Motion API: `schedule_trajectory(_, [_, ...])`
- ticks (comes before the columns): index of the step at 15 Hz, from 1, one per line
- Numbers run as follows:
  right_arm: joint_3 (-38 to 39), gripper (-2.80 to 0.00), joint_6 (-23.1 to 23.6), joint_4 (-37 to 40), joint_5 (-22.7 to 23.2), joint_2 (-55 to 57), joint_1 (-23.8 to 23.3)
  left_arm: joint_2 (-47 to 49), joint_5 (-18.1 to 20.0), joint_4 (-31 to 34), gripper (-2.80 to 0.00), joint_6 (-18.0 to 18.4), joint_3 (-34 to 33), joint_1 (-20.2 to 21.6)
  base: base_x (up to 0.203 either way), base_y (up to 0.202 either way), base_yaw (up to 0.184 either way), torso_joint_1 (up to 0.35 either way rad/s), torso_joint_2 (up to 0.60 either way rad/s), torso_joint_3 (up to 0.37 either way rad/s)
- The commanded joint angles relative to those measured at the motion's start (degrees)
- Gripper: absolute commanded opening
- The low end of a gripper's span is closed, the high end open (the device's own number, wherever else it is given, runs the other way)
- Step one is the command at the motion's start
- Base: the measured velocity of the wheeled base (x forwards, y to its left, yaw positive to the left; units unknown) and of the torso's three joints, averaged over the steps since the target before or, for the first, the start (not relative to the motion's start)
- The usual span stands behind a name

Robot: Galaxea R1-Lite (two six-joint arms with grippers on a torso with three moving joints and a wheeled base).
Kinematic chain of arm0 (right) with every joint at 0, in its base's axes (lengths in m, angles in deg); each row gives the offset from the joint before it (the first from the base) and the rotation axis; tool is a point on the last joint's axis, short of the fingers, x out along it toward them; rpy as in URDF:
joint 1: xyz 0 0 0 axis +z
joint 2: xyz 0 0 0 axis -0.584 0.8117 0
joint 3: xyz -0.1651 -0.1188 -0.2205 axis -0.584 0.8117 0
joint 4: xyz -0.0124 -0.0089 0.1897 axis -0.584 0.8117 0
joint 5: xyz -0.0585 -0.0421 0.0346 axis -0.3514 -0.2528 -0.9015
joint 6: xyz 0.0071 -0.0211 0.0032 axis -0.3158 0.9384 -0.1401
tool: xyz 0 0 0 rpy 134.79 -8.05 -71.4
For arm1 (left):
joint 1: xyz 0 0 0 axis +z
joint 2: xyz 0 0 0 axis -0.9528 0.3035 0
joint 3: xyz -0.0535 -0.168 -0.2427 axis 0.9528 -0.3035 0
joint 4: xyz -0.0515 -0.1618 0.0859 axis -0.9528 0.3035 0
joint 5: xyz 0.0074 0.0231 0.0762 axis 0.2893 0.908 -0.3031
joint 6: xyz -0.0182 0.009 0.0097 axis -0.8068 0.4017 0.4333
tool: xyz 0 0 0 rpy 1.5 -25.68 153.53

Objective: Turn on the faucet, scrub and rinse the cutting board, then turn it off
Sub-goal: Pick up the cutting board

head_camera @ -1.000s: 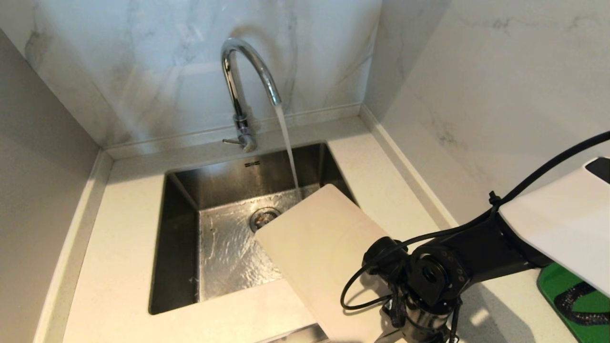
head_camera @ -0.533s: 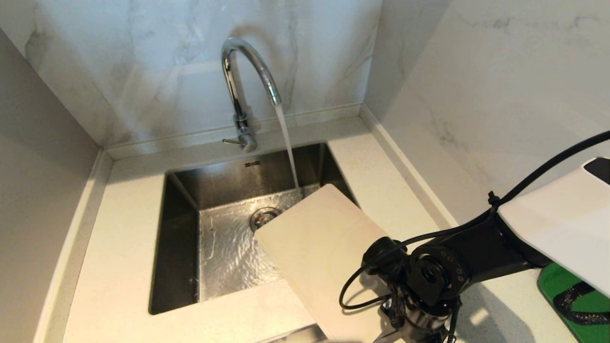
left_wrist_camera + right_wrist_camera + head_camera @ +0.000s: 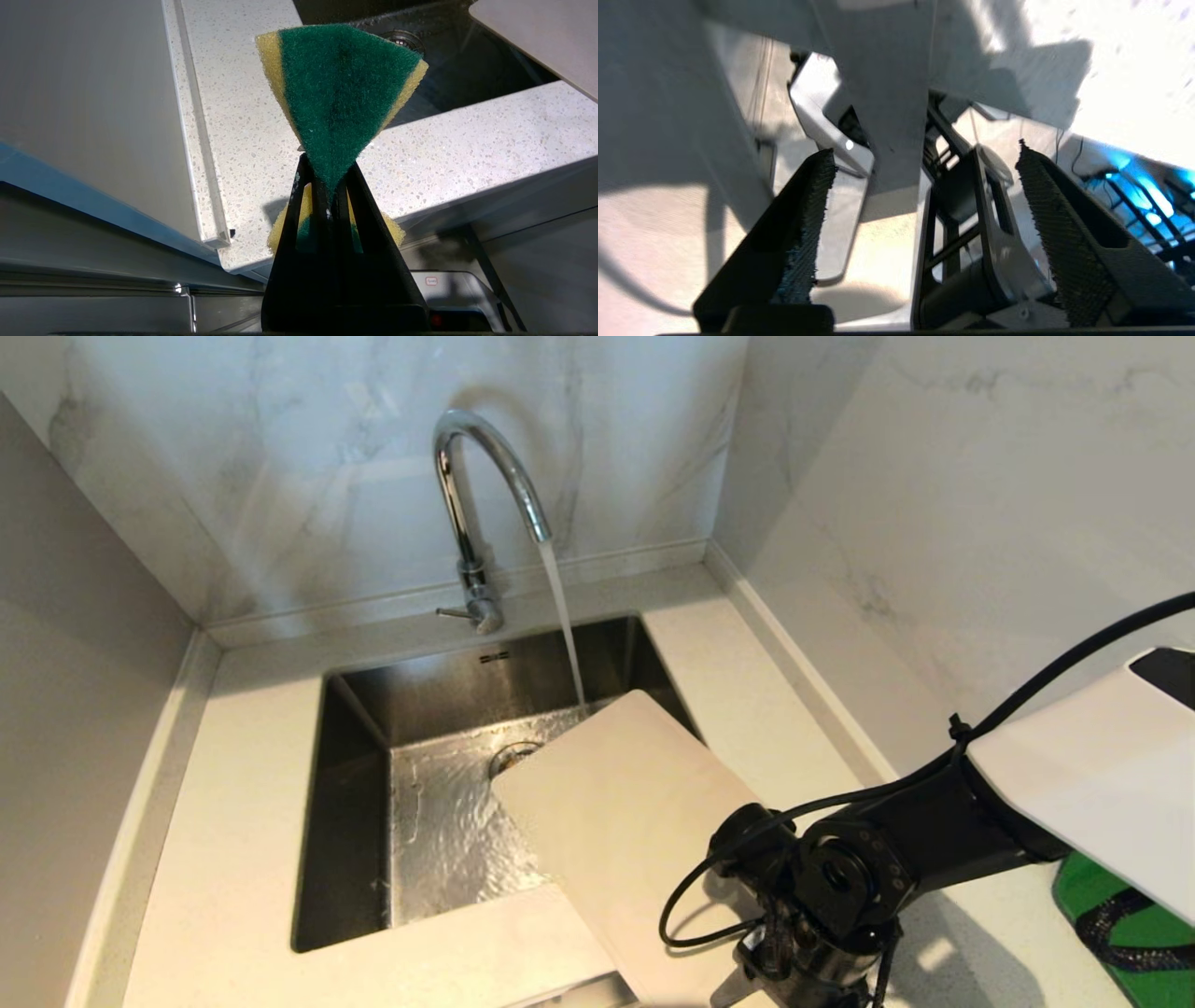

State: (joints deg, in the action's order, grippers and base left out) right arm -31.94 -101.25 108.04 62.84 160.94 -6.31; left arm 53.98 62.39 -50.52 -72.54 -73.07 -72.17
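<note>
Green sponge (image 3: 343, 100) pinched, left gripper (image 3: 327, 186)

One faucet (image 3: 476, 504); one cutting board (image 3: 625, 812); one sponge (image 3: 338, 93); one sink (image 3: 355, 728)

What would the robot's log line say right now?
tap: running | board: tilted over sink | right pincer: open, straddling board edge | left pincer: pinching sponge

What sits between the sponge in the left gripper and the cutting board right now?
Left wrist view: beyond the sponge clamped in the left gripper lie only speckled counter and the sink's open corner before the cutting board.
</note>
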Motion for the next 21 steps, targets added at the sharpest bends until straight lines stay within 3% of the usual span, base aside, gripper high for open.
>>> schedule_trajectory(1, [0.2, 0.00, -0.4, 0.4, 0.2, 0.2, 0.0, -0.1, 0.0, 0.0, -2.80, 0.0, 0.0, 0.0, 0.000, 0.000, 0.000, 0.000, 0.00, 0.000])
schedule_trajectory(10, [0.2, 0.00, -0.7, 5.0, 0.1, 0.4, 1.5, -0.1, 0.0, 0.0, -2.80, 0.0, 0.0, 0.0, 0.000, 0.000, 0.000, 0.000, 0.00, 0.000])
schedule_trajectory(13, [-1.4, 0.00, -0.7, 10.8, 0.2, 0.6, 1.4, -0.1, 0.0, 0.0, -2.80, 0.0, 0.0, 0.0, 0.000, 0.000, 0.000, 0.000, 0.00, 0.000])
schedule_trajectory(21, [-3.6, 0.00, -0.8, 10.4, 0.5, 1.4, 1.2, -0.1, 0.0, 0.0, -2.80, 0.0, 0.0, 0.0, 0.000, 0.000, 0.000, 0.000, 0.00, 0.000])
